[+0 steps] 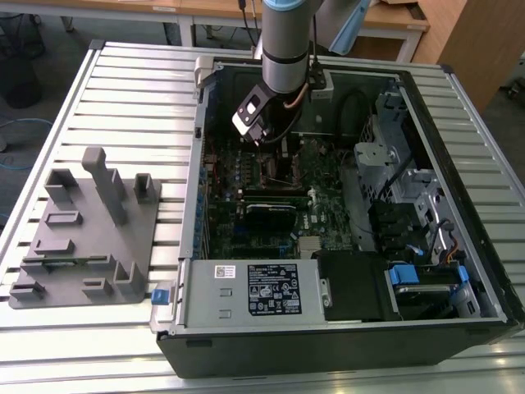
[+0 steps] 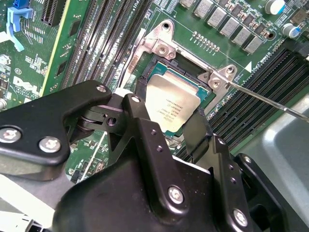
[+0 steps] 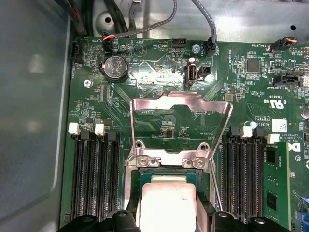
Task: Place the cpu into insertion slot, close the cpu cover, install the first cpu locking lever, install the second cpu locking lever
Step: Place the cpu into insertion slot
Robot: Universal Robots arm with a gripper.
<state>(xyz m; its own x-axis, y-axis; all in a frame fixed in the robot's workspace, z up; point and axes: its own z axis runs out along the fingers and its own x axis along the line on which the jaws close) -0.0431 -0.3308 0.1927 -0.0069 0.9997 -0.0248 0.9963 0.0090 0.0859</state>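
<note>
The claw (image 2: 169,115) hangs low in the far half of the open computer case (image 1: 246,291) on the worktop (image 1: 123,82); its fingers (image 2: 140,113) are drawn narrow, pinching the cpu (image 2: 170,107) by two opposite edges. The chip sits in the insertion slot (image 2: 181,71); the cpu cover (image 3: 159,100) stands raised just beyond it.

Arm (image 1: 283,49): silver-grey tube, lt-blue joint cap up top, black band lower down. White/black cam block (image 1: 248,113) on the wrist, exterior view's left side, tan cable (image 1: 298,96) looped beside it. Gripper (image 2: 166,116) in second wrist view: matte black, chunky linkage fingers (image 2: 145,140), silver screws (image 2: 175,194).
</note>
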